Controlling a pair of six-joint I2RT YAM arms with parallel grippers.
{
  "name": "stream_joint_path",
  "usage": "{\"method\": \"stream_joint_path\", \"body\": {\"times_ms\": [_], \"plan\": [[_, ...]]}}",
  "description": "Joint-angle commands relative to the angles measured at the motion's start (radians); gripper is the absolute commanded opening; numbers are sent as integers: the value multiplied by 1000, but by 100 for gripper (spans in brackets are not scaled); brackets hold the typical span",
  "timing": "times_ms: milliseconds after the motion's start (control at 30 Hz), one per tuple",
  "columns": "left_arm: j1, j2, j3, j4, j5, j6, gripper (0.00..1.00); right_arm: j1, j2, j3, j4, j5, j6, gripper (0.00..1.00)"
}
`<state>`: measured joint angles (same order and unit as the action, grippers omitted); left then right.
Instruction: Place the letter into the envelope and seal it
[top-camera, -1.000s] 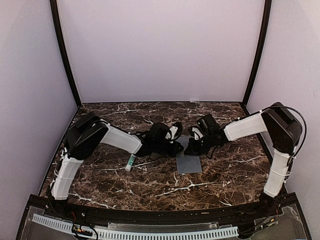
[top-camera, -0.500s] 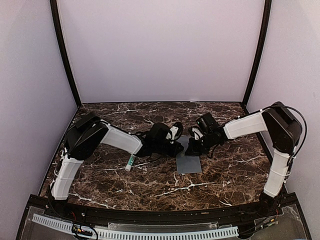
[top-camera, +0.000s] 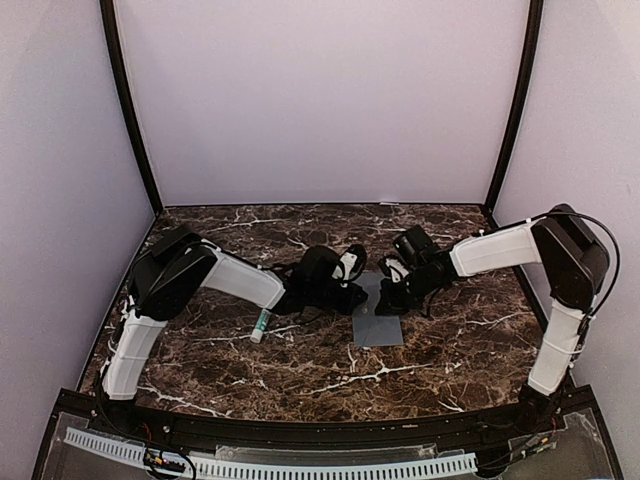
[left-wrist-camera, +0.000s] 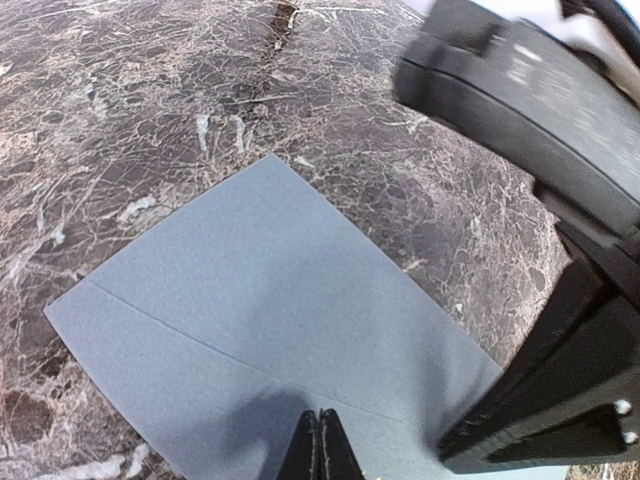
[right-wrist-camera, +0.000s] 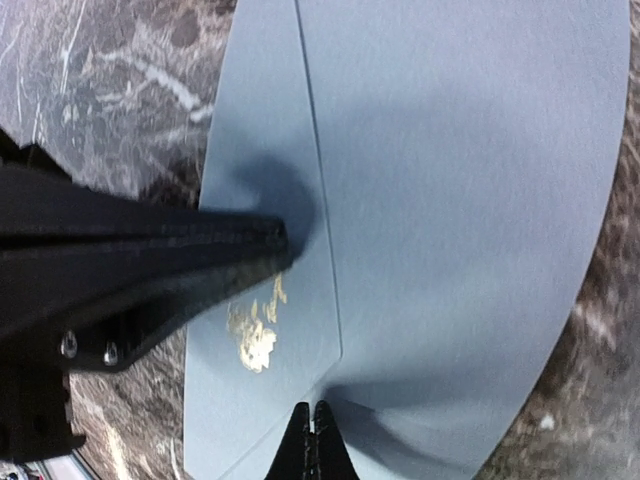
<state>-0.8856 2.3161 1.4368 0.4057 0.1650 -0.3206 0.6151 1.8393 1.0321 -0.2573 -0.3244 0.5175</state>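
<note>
Envelope (top-camera: 378, 328), slate-grey, is lying flat on the marble worktop (top-camera: 300, 370). Left hand (left-wrist-camera: 320, 447) and right hand (right-wrist-camera: 310, 440), 2 together, are pressing closed, empty tips onto its middle.

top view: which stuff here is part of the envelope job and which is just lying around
Part of the job:
- envelope, flat on the table
- left gripper and right gripper, both shut, tips on the envelope
- letter: not in sight

Lying about:
- small white tube with a green end, left of the envelope, untouched; could be glue, cannot tell
</note>
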Motion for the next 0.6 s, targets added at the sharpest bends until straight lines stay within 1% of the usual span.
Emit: {"method": "stream_joint_path", "body": {"times_ms": [0,200,567], "plan": [[4,7,-34,-105,-25,15,0,35,-77,7,-89,18,-32,0],[4,5,-38,-102,-20,12,0,65,-90,37,-79,27,-33,0],[4,0,-45,-98,-17,14,0,67,12,58,-22,19,-37,0]]}}
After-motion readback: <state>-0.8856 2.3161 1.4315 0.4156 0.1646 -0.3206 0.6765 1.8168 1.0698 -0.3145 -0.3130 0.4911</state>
